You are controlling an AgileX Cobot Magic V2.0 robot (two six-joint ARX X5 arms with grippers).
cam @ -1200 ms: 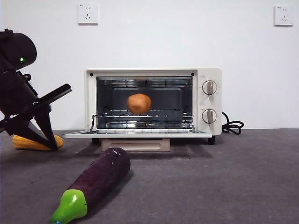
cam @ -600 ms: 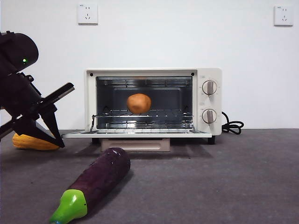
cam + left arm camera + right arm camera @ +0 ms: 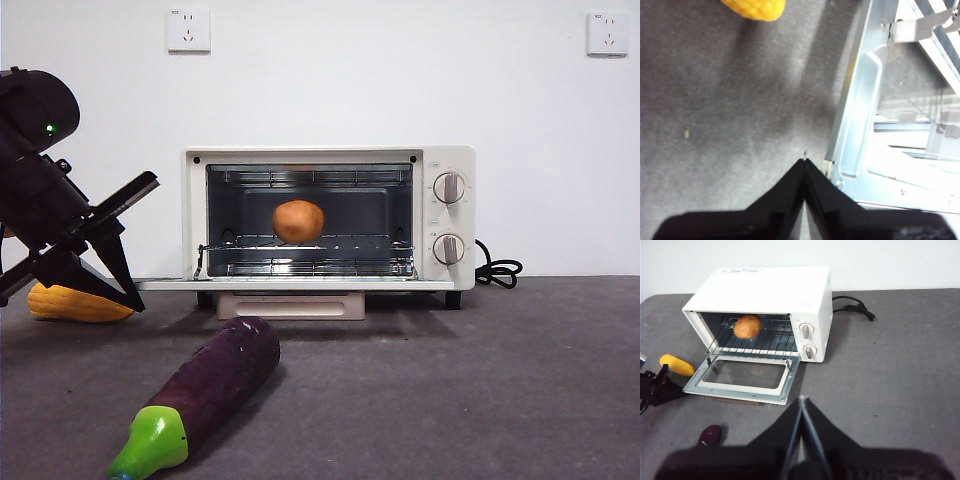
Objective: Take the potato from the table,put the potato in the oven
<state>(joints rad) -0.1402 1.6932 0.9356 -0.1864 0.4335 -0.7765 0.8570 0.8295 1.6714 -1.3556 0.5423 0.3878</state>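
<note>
**A:** Where is the potato [image 3: 298,221] in relation to the oven [image 3: 328,225]?

**B:** Inside it, resting on the wire rack [image 3: 310,256] in the oven's chamber, roughly mid-width and toward the side away from the knobs [image 3: 448,187]. The right wrist view shows the same: the potato [image 3: 747,326] sits on the rack behind the open mouth of the oven [image 3: 765,307].

**A:** And the oven's door?

**B:** The door [image 3: 742,378] is folded down flat in front of the oven, its glass pane facing up, lying level just above the table [image 3: 480,380].

**A:** Which gripper is near the oven?

**B:** The left gripper [image 3: 805,162]. Its jaws are pressed together with nothing between them, and its tip sits just beside the corner of the lowered door [image 3: 860,125], over bare table. In the front view it is the dark arm at the oven's door-hinge side, tilted down, with the left gripper [image 3: 125,285] close to the door's outer edge.

**A:** The right gripper?

**B:** The right gripper [image 3: 801,400] is held high and well back from the oven, jaws closed on nothing, looking down at the oven's front.

**A:** Anything else around the oven?

**B:** A corn cob [image 3: 78,303] lies on the table beside the open door, behind the left arm. An eggplant [image 3: 205,390] lies in front of the oven, green stem end pointing away from it. The oven's black cord [image 3: 497,270] curls behind its knob side.
</note>
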